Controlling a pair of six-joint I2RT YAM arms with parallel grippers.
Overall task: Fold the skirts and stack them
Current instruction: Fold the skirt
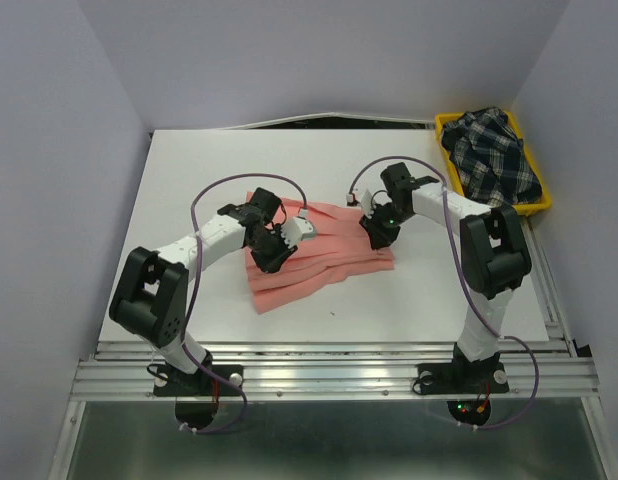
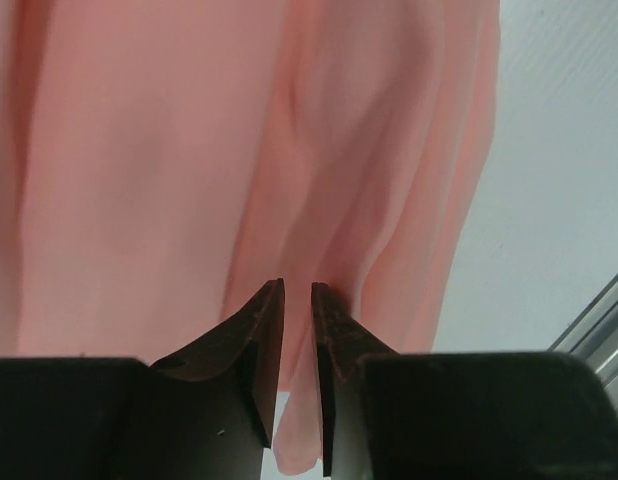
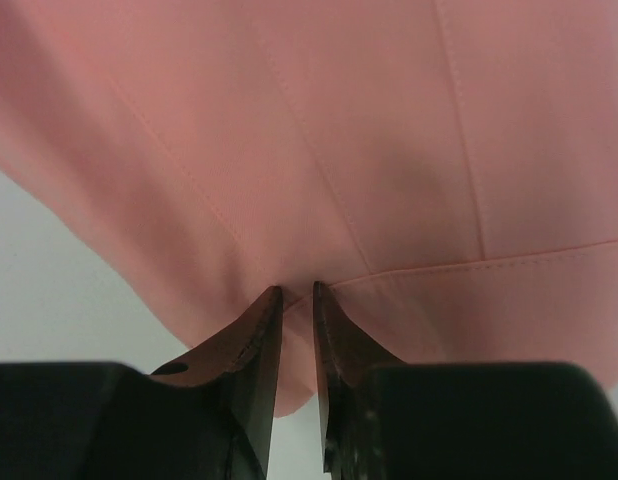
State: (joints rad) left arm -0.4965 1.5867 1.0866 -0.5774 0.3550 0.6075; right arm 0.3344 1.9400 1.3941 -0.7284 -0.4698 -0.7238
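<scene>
The salmon-pink pleated skirt [image 1: 311,258] lies crumpled on the white table [image 1: 189,200] between the two arms. My left gripper [image 1: 270,250] is closing on a fold of the pink skirt at its left side; the left wrist view shows cloth [image 2: 189,150] between the dark fingers [image 2: 257,340]. My right gripper [image 1: 376,232] is shut on the pink skirt's right end; the right wrist view shows the stitched waistband edge [image 3: 469,270] caught between the jaws. The dark plaid skirt [image 1: 494,153] lies bunched in the yellow tray.
The yellow plastic tray [image 1: 541,203] stands at the back right corner of the table. Metal rails [image 1: 329,370] run along the table's near edge by the arm bases.
</scene>
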